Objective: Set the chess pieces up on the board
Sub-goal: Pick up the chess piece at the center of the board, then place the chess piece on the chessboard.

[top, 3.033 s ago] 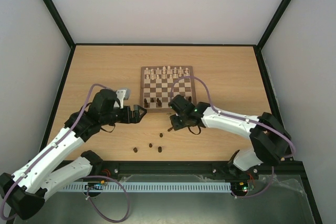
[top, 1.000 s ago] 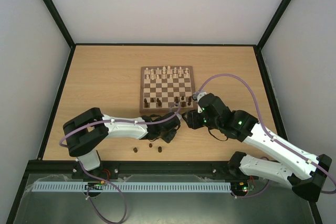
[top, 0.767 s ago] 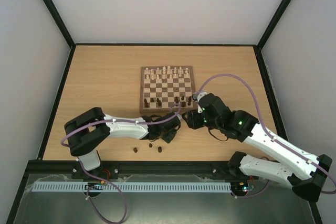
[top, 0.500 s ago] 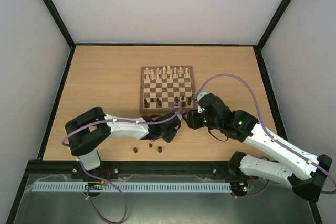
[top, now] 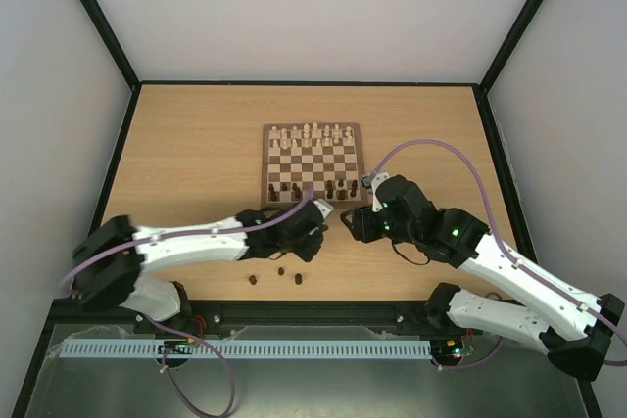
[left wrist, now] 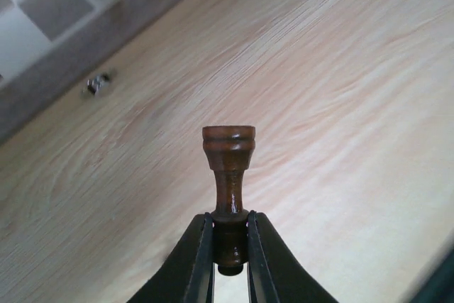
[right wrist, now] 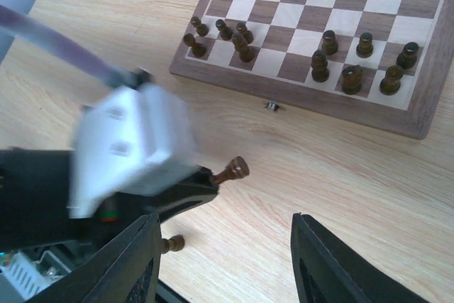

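My left gripper (left wrist: pixel 230 238) is shut on a dark brown chess piece (left wrist: pixel 228 150), which sticks out past the fingertips and hangs above the bare table. In the top view that gripper (top: pixel 315 217) is just in front of the board (top: pixel 312 205). Several dark pieces (right wrist: pixel 352 78) stand on the board's near rows (right wrist: pixel 312 104). My right gripper (right wrist: pixel 227 260) is open and empty, hovering over the table close to the held piece (right wrist: pixel 234 170). Three dark pieces (top: pixel 281 271) lie loose on the table near the front edge.
Cream-white pieces (top: pixel 312 132) fill the board's far rows. The board's small metal clasp (left wrist: pixel 97 83) sits at its front edge. The two arms are close together in front of the board. One loose piece (right wrist: pixel 172 245) lies under my left gripper's body.
The left jaws have closed on a dark piece and lifted it towards the board; the left arm's elbow has swung out to the left. The right arm has hardly moved.
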Available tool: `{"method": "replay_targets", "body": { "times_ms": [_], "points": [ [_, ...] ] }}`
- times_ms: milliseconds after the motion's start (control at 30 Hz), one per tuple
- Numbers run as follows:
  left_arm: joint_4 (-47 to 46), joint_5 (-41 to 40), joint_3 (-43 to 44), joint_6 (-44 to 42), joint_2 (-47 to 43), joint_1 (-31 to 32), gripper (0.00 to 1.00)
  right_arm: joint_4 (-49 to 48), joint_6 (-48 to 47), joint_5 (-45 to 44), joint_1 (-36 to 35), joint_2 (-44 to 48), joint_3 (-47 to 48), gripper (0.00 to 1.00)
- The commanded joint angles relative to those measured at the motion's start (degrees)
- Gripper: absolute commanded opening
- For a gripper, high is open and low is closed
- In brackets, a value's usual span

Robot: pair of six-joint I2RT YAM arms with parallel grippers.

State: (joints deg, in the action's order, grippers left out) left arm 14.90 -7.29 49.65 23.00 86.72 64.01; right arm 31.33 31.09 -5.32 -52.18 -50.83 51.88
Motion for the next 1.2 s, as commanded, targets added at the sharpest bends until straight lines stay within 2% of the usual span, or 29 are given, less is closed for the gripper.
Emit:
{"method": "replay_targets", "body": {
  "times_ms": [0,300,433,567,633,1167],
  "points": [
    [6.2,6.42,1.37,0.84,-12.98,1.14,0.04,2.7,1.56,3.68,0.14,1.72,0.63,0.51],
    [7.21,17.75,-1.77,2.18,-32.27,3.06,0.06,-4.47,5.81,27.54,2.36,4.6,1.47,0.51],
    [5.46,22.46,-4.88,2.4,-37.34,3.05,0.07,-12.64,10.39,42.64,2.84,4.13,0.62,0.52],
    [5.63,24.42,-5.9,2.02,-39.04,3.06,0.07,-19.01,13.92,48.85,2.88,3.45,-1.15,0.53],
    [5.55,24.31,-6.3,1.8,-39.69,3.05,0.08,-19.82,14.74,49.91,2.88,2.77,-1.3,0.53],
    [5.79,28.03,-6.09,1.29,-42.44,3.23,0.08,-8.38,8.52,49.09,3.83,-1.36,0.47,0.53]
  ]
}}
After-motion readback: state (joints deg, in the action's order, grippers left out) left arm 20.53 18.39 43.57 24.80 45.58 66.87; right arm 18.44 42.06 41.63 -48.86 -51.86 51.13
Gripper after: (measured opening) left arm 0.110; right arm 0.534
